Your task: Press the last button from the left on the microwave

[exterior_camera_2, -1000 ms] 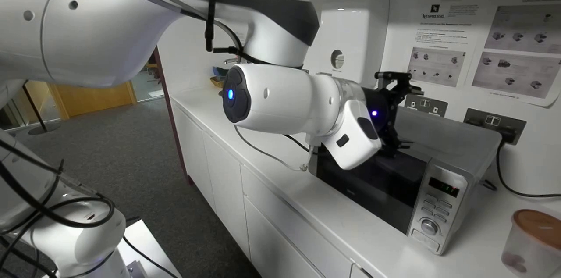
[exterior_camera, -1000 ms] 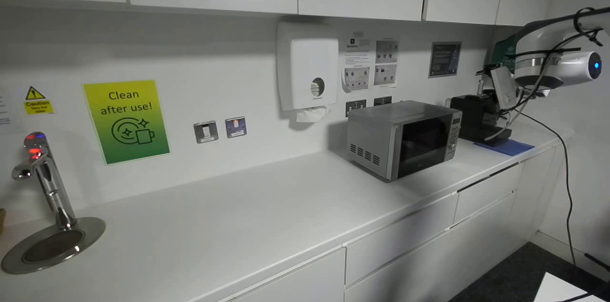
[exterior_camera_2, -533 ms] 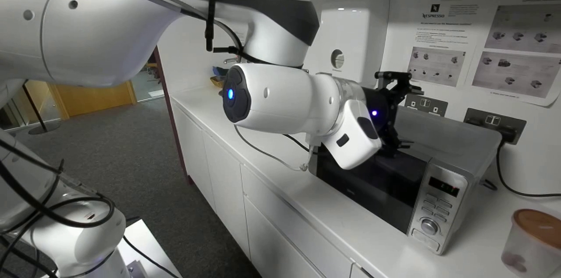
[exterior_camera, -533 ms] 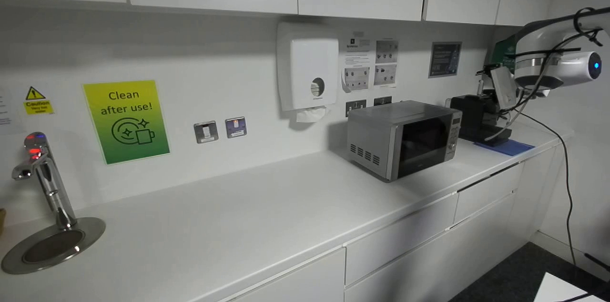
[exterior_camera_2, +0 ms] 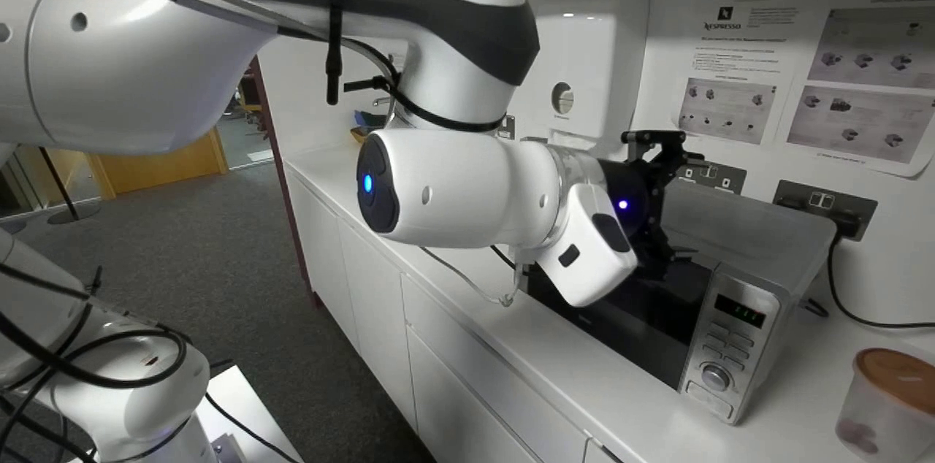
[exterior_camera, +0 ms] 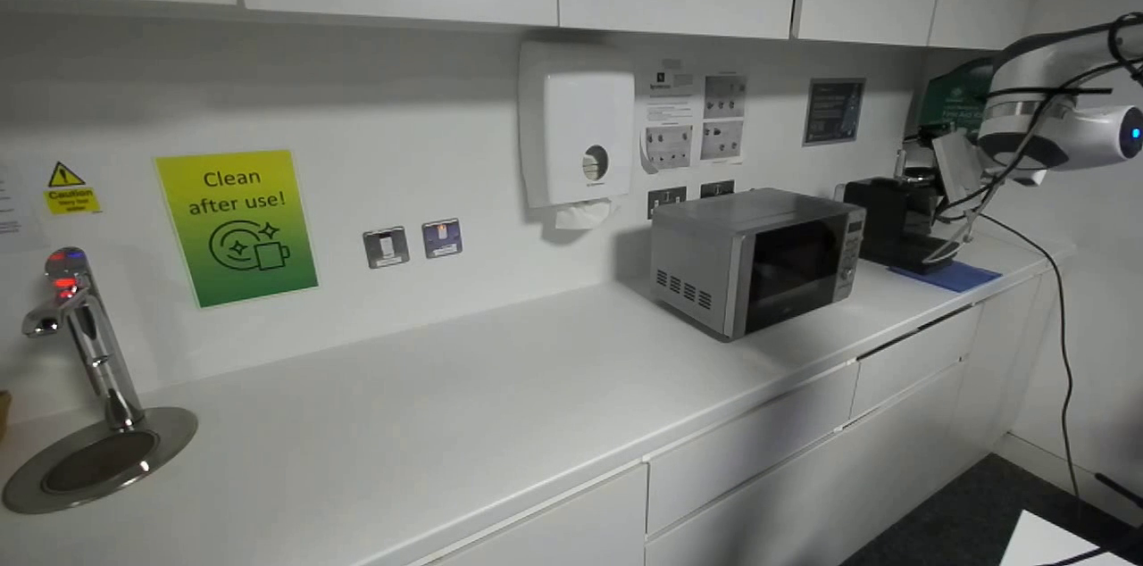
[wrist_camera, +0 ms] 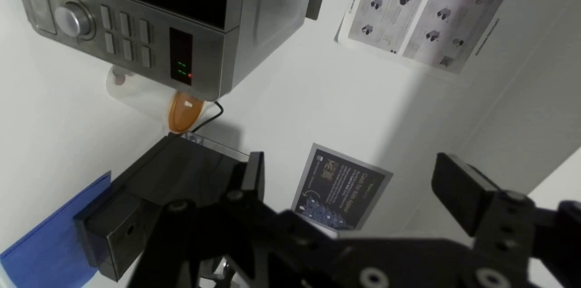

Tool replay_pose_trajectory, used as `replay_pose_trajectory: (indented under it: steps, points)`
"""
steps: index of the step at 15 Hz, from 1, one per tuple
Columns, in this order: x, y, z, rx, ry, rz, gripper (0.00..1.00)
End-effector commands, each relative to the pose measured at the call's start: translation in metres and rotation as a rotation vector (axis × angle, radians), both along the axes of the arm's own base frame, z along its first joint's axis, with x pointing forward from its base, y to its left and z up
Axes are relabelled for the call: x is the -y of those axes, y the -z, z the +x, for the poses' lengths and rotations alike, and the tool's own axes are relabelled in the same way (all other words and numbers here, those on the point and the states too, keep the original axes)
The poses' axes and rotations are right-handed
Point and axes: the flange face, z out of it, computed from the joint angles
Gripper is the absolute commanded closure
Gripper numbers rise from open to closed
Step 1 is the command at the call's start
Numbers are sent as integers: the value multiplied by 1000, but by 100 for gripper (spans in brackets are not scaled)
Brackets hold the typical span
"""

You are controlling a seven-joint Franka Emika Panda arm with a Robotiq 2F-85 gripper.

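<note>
1 microwave [exterior_camera: 757, 262], 6 small buttons [wrist_camera: 125, 23], 1 dial [wrist_camera: 72, 19], 1 orange-lidded tub [exterior_camera_2: 885, 404]. Arm [exterior_camera_2: 456, 76] stretched roughly level, wrist slung below it; gripper [wrist_camera: 356, 182] jaws spread wide.

Microwave [exterior_camera: 759, 262]: I record silver-grey, dark window [exterior_camera: 795, 261], green digits on black display [exterior_camera_2: 740, 311].
My gripper [wrist_camera: 352, 183]: black.
My arm [exterior_camera_2: 453, 189]: white and dark grey, blue light [exterior_camera_2: 367, 183].
Sign [exterior_camera: 237, 227]: yellow shading into green, dark lettering.
Towel dispenser [exterior_camera: 576, 120]: white.
Boxy machine [exterior_camera: 880, 209]: black.
Mat [wrist_camera: 50, 240]: plain blue.
Tub lid [wrist_camera: 185, 117]: orange, small white mark.
</note>
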Motion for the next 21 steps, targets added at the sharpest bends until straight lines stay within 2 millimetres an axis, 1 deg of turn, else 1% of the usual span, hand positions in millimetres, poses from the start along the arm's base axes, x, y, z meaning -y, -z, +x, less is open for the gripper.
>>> replay_pose_trajectory:
  steps: [1,4,8,12,15,16,17,19,21]
  points:
    - [11,12,-13,29,-5,-21,0]
    - [20,37,-13,49,2,8,0]
    - [24,75,-3,73,6,52,0]
    - [18,106,11,70,5,86,0]
    - [11,121,21,63,4,107,0]
    - [14,145,23,41,9,145,0]
    - [13,148,28,42,9,153,0]
    - [18,155,39,43,18,165,0]
    - [26,172,50,32,25,185,0]
